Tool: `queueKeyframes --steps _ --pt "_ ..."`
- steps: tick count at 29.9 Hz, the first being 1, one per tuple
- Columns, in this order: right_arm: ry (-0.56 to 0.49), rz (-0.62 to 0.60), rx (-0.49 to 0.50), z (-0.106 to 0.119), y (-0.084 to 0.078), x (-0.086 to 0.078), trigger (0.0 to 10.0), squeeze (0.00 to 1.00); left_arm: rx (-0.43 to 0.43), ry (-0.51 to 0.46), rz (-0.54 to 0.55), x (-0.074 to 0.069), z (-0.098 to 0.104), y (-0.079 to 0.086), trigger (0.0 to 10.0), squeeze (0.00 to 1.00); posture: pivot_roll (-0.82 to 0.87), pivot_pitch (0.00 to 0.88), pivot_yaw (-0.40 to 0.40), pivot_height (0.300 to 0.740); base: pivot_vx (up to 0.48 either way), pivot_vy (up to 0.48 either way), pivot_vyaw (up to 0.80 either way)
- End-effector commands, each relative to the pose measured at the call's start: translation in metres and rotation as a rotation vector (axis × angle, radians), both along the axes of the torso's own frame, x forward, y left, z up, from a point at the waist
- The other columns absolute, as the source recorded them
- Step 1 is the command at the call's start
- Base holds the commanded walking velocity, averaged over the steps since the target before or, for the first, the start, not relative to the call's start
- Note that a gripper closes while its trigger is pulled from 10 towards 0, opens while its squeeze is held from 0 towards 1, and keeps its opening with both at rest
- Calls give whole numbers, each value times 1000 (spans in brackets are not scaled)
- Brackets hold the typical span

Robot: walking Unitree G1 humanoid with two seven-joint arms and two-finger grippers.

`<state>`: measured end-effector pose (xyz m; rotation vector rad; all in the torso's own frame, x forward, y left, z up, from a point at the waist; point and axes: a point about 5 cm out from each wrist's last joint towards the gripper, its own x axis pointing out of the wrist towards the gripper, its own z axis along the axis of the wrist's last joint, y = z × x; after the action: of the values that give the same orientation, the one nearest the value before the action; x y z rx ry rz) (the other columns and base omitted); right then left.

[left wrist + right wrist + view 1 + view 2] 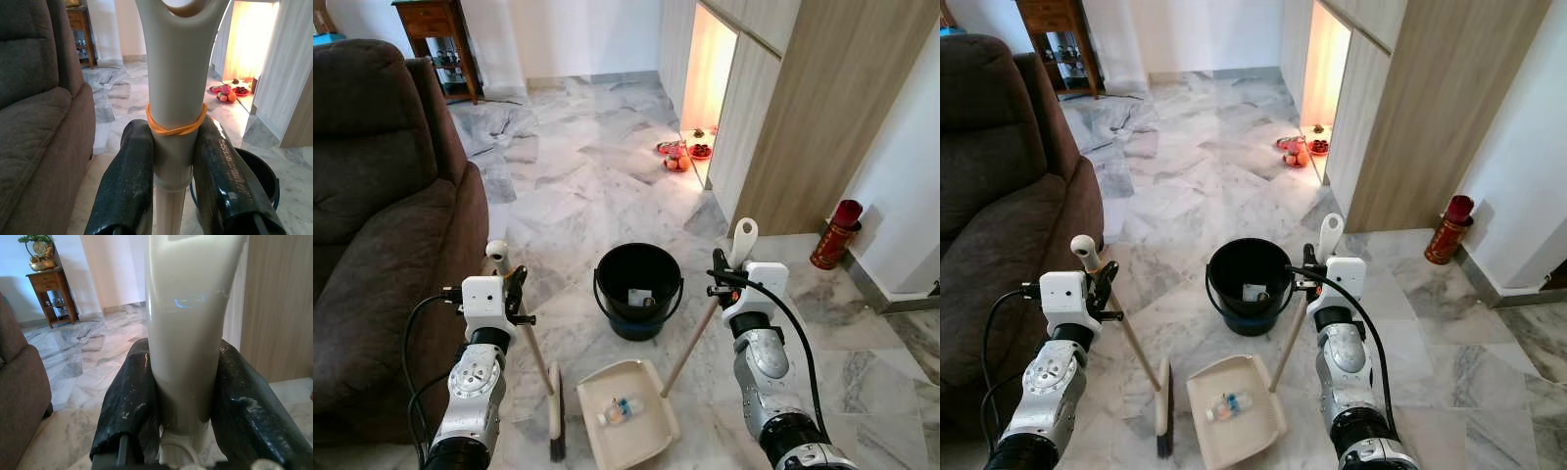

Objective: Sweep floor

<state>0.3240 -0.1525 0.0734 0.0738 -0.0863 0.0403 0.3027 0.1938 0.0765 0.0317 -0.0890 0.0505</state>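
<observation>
The left tool point(168, 161) is clamped on the pale plastic grip of the wooden-handled broom point(540, 364), its black fingers point(128, 186) pressed to either side just below an orange rubber band point(176, 128) wound round the grip. The right tool point(188, 396) is closed the same way on the cream plastic handle of the long-handled dustpan point(626, 411). The broom's dark bristle head rests on the floor just beside the dustpan's left edge. In the cream pan lies a small clear bottle point(619, 409) with a blue part; what else lies with it is too small to tell. Just beyond the pan stands a round black plastic bucket point(638, 290) holding small pale scraps that are hard to make out. The floor point(578, 176) is glossy grey-veined marble tile. A dark brown upholstered armchair point(372, 215) is cut off on the left. A red cylinder point(835, 235) stands by the wood-panelled wall on the right, red offerings point(677, 155) lie at a lit alcove, and a dark wooden side stand point(435, 34) stands far back.
</observation>
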Motion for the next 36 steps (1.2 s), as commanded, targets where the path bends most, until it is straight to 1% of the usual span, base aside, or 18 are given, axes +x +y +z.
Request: queueKeyframes --steps 1,3,6,7,9,17,19,22,26,27,29,30,36 --pt "-43 -7 20 9 1 3 10000 0 15 -40 -2 3 10 3 10000 0 117 0 23 740 0 0 0" --pt "-45 -7 21 10 1 3 10000 0 15 -40 -2 3 10 3 10000 0 117 0 23 740 0 0 0" --pt "-87 -35 22 16 2 4 10000 0 19 -39 0 4 11 4 10000 0 119 0 26 740 0 0 0" --pt "-87 -35 22 16 2 4 10000 0 19 -39 0 4 11 4 10000 0 119 0 26 740 0 0 0" --pt "-125 -49 30 24 4 6 10000 0 22 -41 -2 5 12 5 10000 0 118 0 31 740 0 0 0" --pt "-209 -82 44 42 7 9 10000 0 38 -46 -15 6 14 4 10000 0 121 0 36 740 0 0 0" --pt "-236 -74 22 46 10 9 10000 0 51 -46 -21 6 14 4 10000 0 121 0 38 740 0 0 0" --pt "-278 -81 34 54 14 8 10000 0 54 -48 -24 6 14 4 10000 0 123 0 41 740 0 0 0" --pt "-314 -80 16 61 18 6 10000 0 55 -48 -22 6 14 4 10000 0 124 0 45 740 0 0 0" --pt "-338 -76 7 66 20 4 10000 0 56 -48 -23 5 14 4 10000 0 125 0 46 740 0 0 0" --pt "-363 -73 28 72 23 1 10000 0 59 -48 -24 4 14 4 10000 0 122 0 49 740 0 0 0" --pt "-363 -73 28 72 23 1 10000 0 59 -48 -24 4 14 4 10000 0 122 0 49 740 0 0 0" --pt "-405 -73 26 84 26 -14 10000 0 58 -45 -25 4 13 4 10000 0 117 0 50 740 0 0 0"
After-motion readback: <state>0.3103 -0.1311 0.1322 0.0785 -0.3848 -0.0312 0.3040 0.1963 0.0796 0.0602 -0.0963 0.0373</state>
